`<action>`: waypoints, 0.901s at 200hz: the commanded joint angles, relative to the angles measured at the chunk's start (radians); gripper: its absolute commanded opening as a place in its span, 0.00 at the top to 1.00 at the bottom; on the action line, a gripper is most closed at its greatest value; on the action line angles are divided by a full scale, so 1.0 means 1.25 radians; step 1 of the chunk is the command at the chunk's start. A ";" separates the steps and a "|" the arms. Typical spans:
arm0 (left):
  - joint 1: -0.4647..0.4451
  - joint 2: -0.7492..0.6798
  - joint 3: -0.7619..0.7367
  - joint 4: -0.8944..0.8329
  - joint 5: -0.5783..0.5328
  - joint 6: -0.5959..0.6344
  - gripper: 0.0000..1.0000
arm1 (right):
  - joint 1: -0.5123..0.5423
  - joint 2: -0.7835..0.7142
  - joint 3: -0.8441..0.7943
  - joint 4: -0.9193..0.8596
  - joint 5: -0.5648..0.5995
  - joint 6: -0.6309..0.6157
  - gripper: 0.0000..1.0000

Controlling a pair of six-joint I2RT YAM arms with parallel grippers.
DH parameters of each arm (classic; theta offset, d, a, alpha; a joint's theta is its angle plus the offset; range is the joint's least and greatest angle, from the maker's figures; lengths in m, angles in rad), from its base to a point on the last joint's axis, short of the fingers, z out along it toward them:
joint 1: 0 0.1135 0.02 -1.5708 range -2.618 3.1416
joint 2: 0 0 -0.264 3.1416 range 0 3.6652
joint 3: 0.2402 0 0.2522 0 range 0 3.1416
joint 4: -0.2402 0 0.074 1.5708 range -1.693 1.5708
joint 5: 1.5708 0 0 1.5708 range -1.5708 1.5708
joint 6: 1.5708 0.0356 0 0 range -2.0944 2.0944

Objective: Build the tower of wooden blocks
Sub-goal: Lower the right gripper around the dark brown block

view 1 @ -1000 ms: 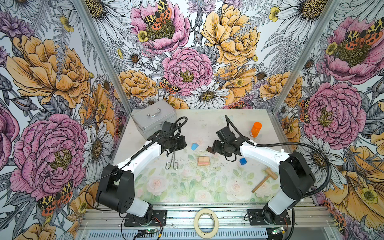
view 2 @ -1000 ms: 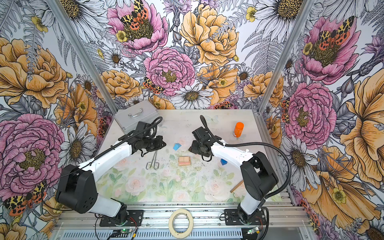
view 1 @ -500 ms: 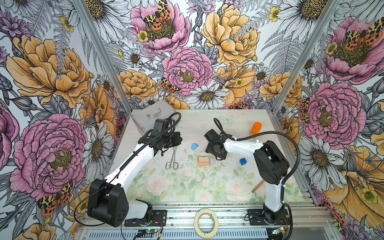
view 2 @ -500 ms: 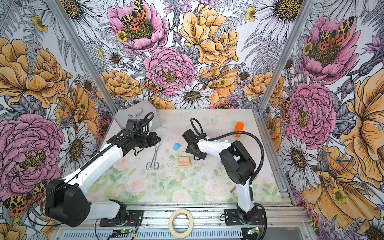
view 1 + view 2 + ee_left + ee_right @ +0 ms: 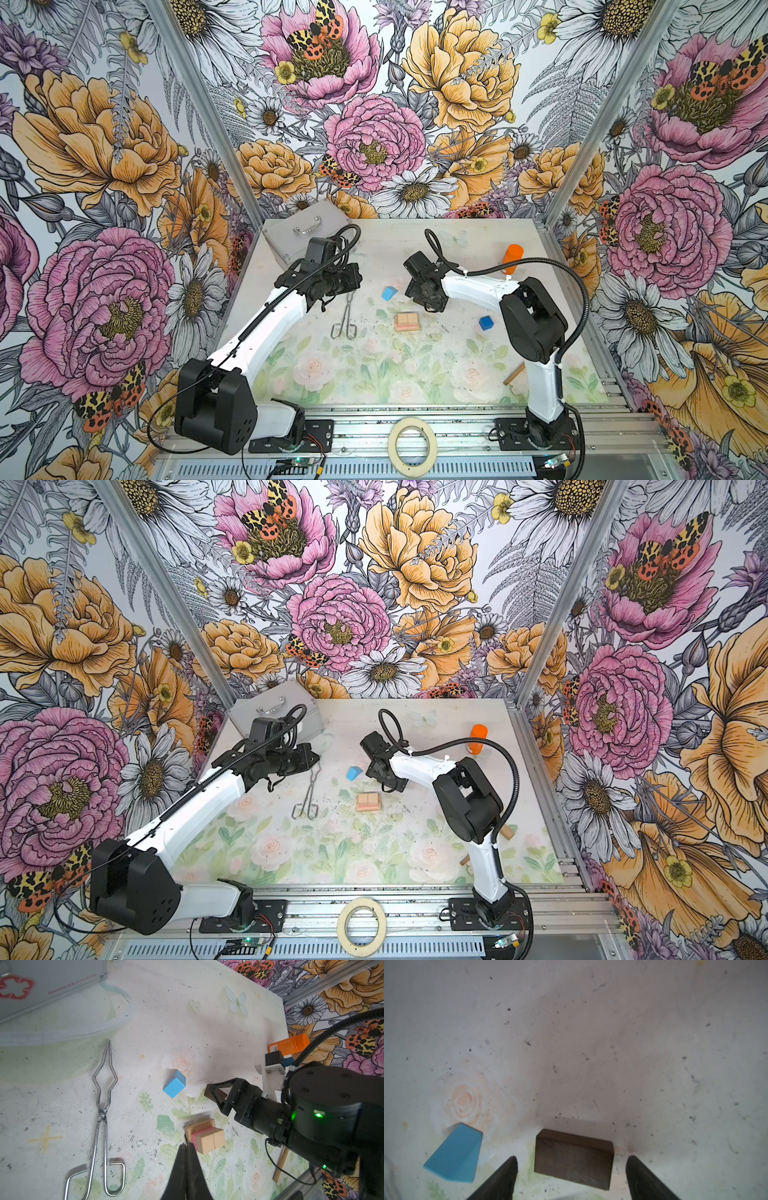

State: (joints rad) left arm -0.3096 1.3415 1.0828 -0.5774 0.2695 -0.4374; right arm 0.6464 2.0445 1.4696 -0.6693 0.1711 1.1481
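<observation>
1. The right gripper (image 5: 572,1158) is reaching low over the middle of the desk (image 5: 395,249) with its jaws standing wide; the dark brown bar (image 5: 574,1153) is lying flat between the two fingers (image 5: 506,1176), a gap showing on each side, so nothing is being gripped.
2. A light blue block (image 5: 456,1155) is lying just beside that bar, on the side toward the desk's left edge and apart from it; the wood block tower (image 5: 407,322) is standing near the bar, toward the front edge, clear of both claws; a dark blue cube (image 5: 485,322) is sitting alone nearer the right edge.
3. The left gripper (image 5: 187,1147) is hanging with its fingers pressed together on nothing, near the pointed end of the silver tongs (image 5: 344,320).
4. A silver case (image 5: 299,232) is sitting shut in the far left corner, its contents hidden; an orange bottle (image 5: 512,257) is resting capped near the far right corner, its contents not showing.
5. The tower is showing a tan slab, a pink layer and two plain tan cubes side by side on top, all square-edged and matte; the brown bar is showing dark grain; the tongs are showing as bright bent wire with looped handles; the desk's pale floral sheet is looking scuffed and speckled.
</observation>
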 commanded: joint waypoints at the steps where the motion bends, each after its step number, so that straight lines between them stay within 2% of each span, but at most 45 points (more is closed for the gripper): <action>1: 0.010 -0.004 -0.008 0.000 -0.021 0.019 1.00 | -0.007 0.018 0.025 -0.001 -0.009 0.015 0.16; 91: 0.013 -0.001 -0.009 0.000 -0.025 0.020 0.99 | -0.009 0.053 0.028 -0.006 -0.029 0.019 0.19; 180: 0.024 -0.004 -0.011 0.000 -0.026 0.022 0.99 | -0.016 0.105 0.062 -0.095 -0.035 -0.010 0.25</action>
State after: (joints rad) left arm -0.2901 1.3415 1.0824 -0.5797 0.2546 -0.4343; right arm 0.6334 2.1120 1.5482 -0.7223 0.1452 1.1526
